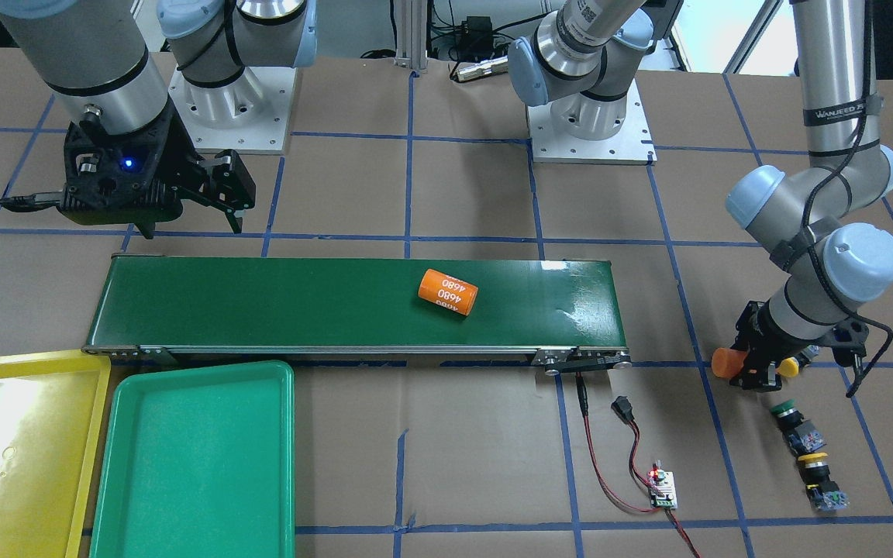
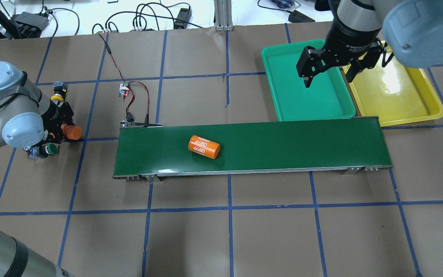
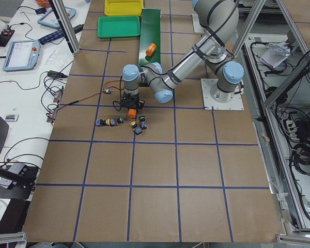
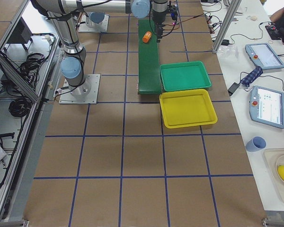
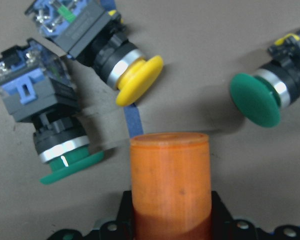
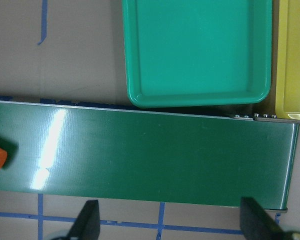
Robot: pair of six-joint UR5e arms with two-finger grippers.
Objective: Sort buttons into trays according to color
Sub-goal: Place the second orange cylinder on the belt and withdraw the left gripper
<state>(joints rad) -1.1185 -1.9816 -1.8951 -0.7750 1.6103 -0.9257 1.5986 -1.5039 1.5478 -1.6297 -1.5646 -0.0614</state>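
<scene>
One orange cylinder [image 5: 170, 185] is being pinched by the left end effector [image 2: 63, 130] (buttons [image 5: 140, 85] just beside it); the right end effector [image 2: 329, 77] is being held spread.

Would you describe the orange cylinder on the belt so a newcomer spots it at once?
Find the long dark-green conveyor belt mid-table. One orange cylinder lies alone on it, on its side. Unlike the plain orange cylinder in the left hand, it bears white 4680 print.
</scene>
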